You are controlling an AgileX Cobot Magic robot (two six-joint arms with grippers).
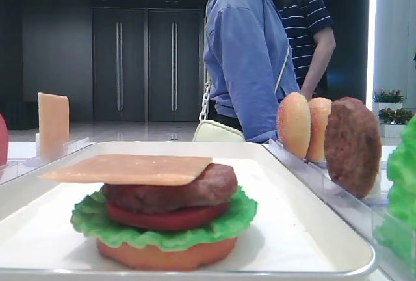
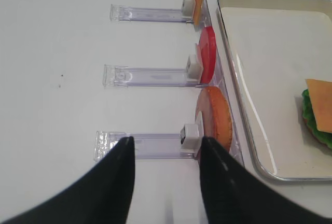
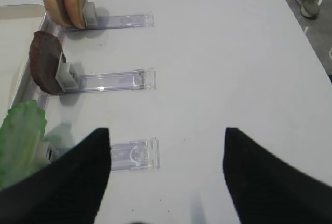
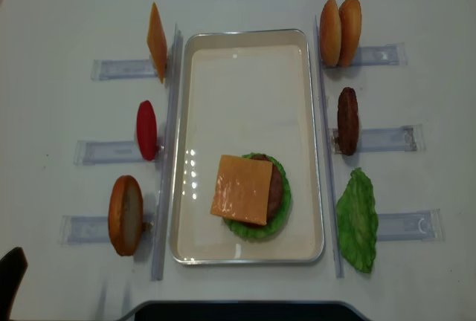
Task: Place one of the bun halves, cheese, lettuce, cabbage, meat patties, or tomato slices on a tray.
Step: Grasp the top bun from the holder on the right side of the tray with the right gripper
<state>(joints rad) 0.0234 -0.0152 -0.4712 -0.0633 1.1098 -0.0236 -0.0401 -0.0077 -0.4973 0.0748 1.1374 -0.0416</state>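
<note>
The white tray (image 4: 245,61) holds a stack: bottom bun disc, lettuce (image 4: 256,229), tomato slice (image 1: 166,219), meat patty (image 1: 195,190) and the square cheese (image 4: 242,189) on top. Right of the tray, two bun halves (image 4: 340,31), another patty (image 4: 347,120) and a lettuce leaf (image 4: 358,221) stand in clear racks. My right gripper (image 3: 166,136) hangs open over bare table beside the lettuce leaf (image 3: 21,136), holding nothing. My left gripper (image 2: 166,143) is open above the rack of an orange-brown bun disc (image 2: 218,115), apart from it.
Left of the tray stand an upright orange slab (image 4: 157,41), a red tomato slice (image 4: 146,129) and the bun disc (image 4: 126,215) in clear racks (image 4: 111,152). Two people (image 1: 260,53) stand beyond the table's far edge.
</note>
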